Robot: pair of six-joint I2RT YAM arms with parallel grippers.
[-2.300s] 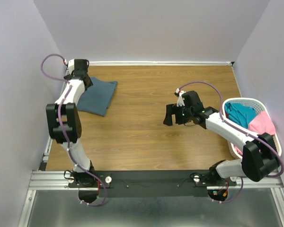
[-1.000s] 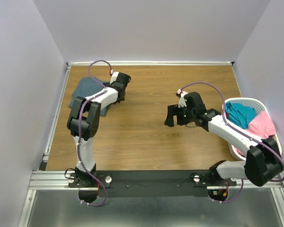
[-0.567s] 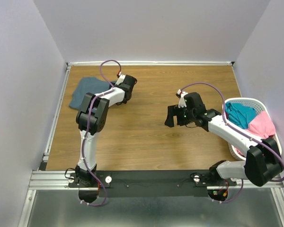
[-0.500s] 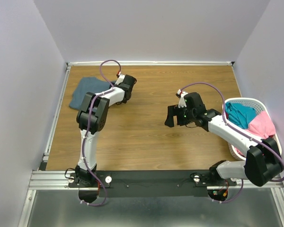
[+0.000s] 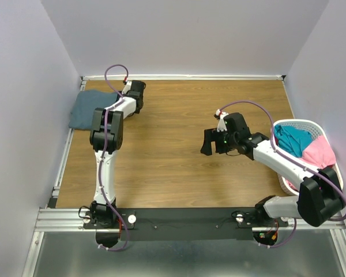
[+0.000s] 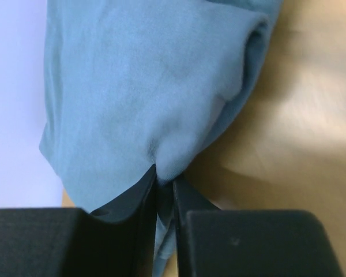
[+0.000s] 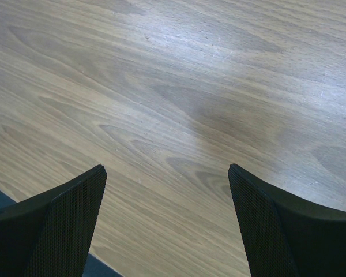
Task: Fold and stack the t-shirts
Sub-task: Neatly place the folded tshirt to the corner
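Jaws of the left gripper have drawn together over the last second and now pinch a fold at the edge of the slate blue-grey cloth t-shirt. Only a sliver of cloth shows between the two black fingers. In the same second the arm has swung from about twelve o'clock on the wooden tabletop toward ten o'clock. The t-shirt has gone with it, and now lies flat and folded in the ten o'clock corner, with its far side against the lavender wall.

That reads as a fresh grip taken to shift or square up a shirt that looks already folded. It suggests the stack is being started in that corner, though the pinch is shallow and could slip if the cloth is dragged.

The right gripper has not moved: its jaws stand wide apart over bare wood near three o'clock, holding nothing. The teal cloth t-shirt and the pink cloth t-shirt lie crumpled in the white slotted plastic basket at four o'clock, so two shirts are left to fold.
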